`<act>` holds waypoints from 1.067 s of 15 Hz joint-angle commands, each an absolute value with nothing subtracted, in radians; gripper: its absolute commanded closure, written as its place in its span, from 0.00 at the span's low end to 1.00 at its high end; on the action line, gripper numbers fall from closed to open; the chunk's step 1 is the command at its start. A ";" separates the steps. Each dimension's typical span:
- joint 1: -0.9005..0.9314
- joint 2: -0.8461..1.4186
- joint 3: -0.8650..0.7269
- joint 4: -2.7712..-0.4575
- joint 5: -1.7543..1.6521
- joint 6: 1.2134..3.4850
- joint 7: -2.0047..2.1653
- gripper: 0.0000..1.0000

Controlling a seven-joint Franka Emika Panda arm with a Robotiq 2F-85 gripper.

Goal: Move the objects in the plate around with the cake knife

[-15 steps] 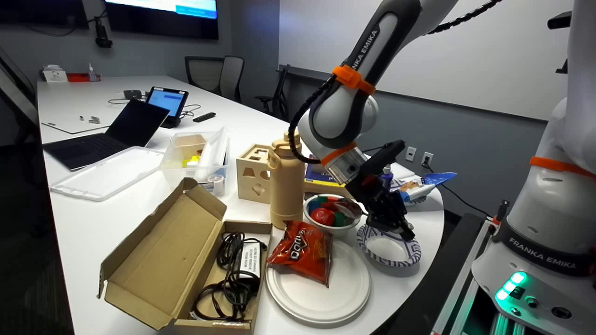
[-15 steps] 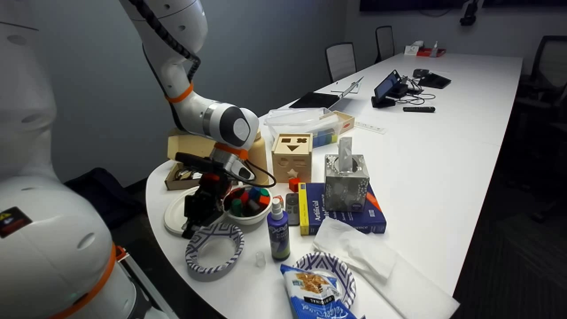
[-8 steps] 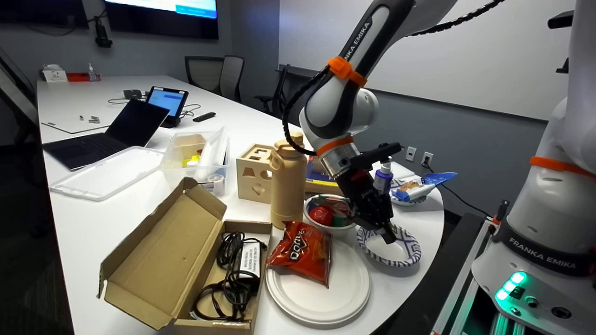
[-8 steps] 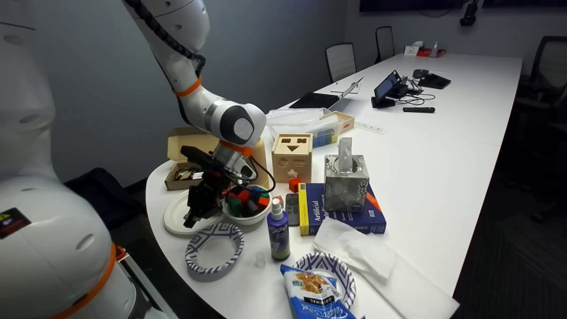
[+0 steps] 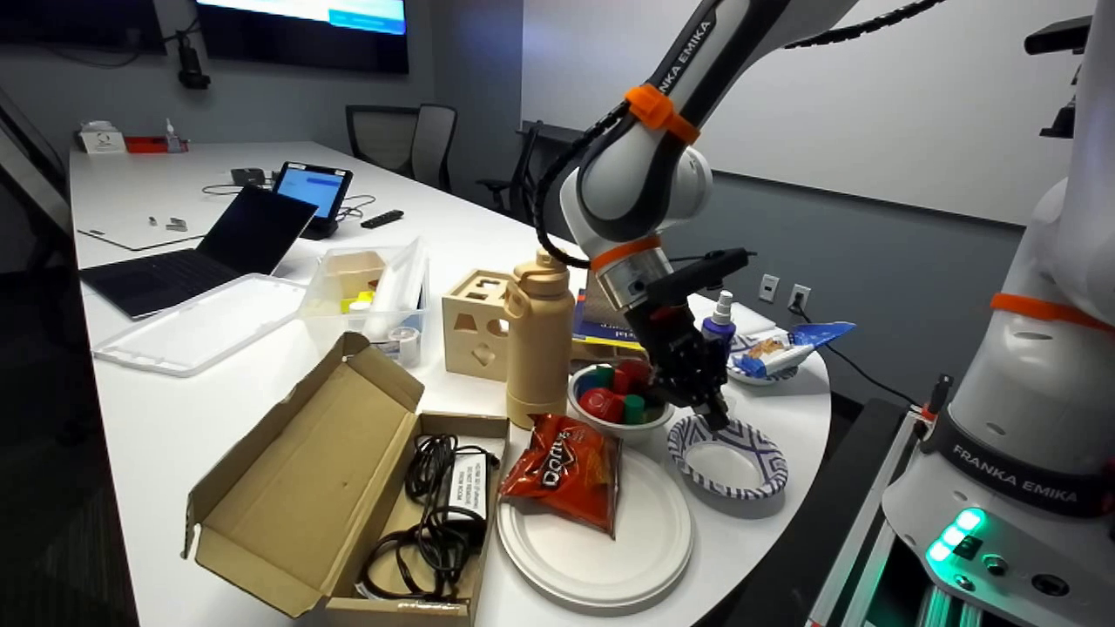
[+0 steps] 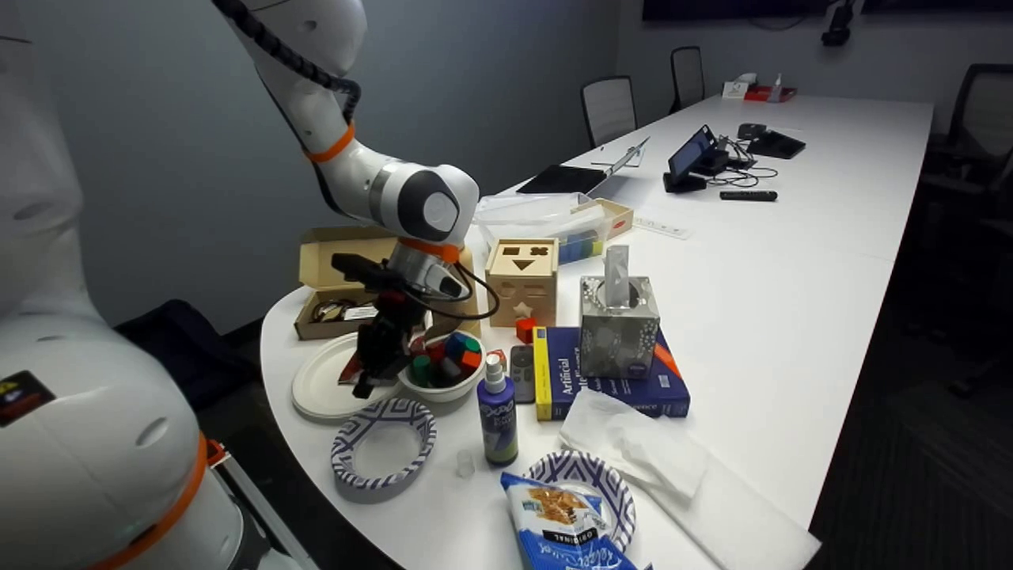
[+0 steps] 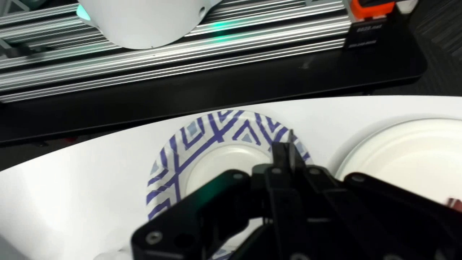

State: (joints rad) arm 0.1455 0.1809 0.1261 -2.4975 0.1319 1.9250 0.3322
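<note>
My gripper (image 5: 718, 420) hangs above the rim of the patterned bowl (image 5: 723, 466), which holds nothing. In an exterior view the gripper (image 6: 362, 388) is beside the white bowl (image 6: 443, 392) of coloured blocks (image 6: 451, 364). In the wrist view the gripper (image 7: 288, 146) is shut on the cake knife (image 7: 291, 153); its thin edge sticks out past the fingertips. The rest of the knife is hidden by the gripper there. Its blade is hard to make out against the block bowl in both exterior views.
A Doritos bag (image 5: 562, 470) lies on the stacked white plates (image 5: 610, 566). A tan bottle (image 5: 537, 348) stands beside the block bowl. A spray bottle (image 6: 498, 423), remote (image 6: 522, 372), book (image 6: 673, 400) and tissue box (image 6: 620, 336) stand near. A cardboard box (image 5: 287, 488) holds cables.
My gripper has moved a little away from the robot base, toward the block bowl, with the knife in it. The blade's reflective face over the bowl shows less clearly now.
</note>
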 commanded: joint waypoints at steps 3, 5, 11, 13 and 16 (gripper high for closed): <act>0.182 0.219 0.115 -2.511 -0.031 1.910 0.482 0.99; 0.190 0.238 0.116 -2.510 -0.049 1.906 0.501 0.99; 0.182 0.271 0.123 -2.508 0.011 1.908 0.439 0.99; 0.177 0.268 0.123 -2.509 0.034 1.913 0.418 0.99; 0.160 0.232 0.122 -2.520 0.102 1.932 0.369 0.99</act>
State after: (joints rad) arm 0.1777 0.2616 0.1249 -2.5130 0.0353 1.9225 0.4280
